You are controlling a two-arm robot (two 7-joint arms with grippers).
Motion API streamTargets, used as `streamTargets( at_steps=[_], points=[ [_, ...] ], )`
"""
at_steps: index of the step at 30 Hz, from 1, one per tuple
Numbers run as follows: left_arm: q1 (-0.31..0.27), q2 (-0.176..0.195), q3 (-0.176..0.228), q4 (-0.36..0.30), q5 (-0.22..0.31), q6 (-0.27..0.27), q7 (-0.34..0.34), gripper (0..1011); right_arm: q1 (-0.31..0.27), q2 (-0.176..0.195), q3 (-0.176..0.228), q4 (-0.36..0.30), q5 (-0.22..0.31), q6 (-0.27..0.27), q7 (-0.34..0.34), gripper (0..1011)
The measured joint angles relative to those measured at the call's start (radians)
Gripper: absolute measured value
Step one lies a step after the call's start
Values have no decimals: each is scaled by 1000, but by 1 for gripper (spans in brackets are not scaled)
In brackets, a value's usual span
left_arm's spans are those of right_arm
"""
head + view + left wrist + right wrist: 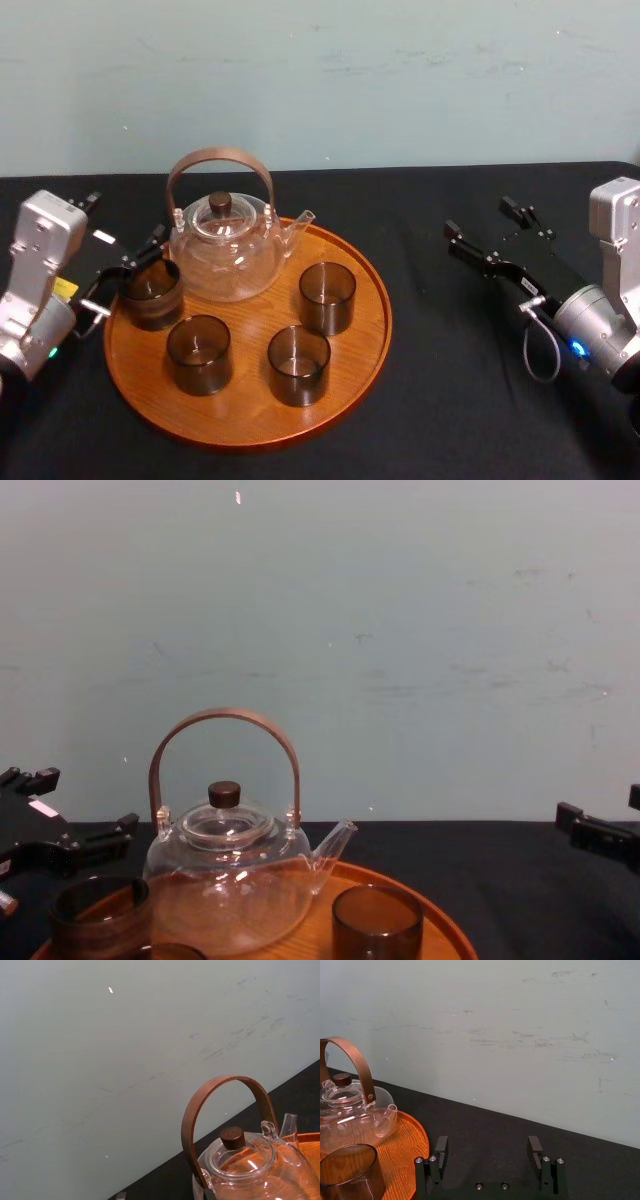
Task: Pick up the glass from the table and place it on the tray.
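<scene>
Standing upright at the left edge of the round wooden tray, the glass lies just below the left gripper, close under its inner finger. That gripper's fingers are spread wide with nothing between them. The glass is a short, straight-sided tumbler of dark smoky glass, next to a clear glass teapot and three more tumblers like it. Well off to the right, the right gripper hangs parted and empty over the black-clothed table.

From the chest, the left gripper is higher than the glass, whose rim is below the fingers and apart from them.

The left wrist view catches the teapot against a pale green wall.

In the right wrist view the right gripper is parted over black cloth, with the tray beside it.
</scene>
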Motion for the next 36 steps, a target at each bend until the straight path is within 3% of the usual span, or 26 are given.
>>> streamTargets(
  at_steps=[36],
  points=[
    [0,0,0,0,0,0,0,1001,0,0,0,0,1,0,0,1002]
  ],
)
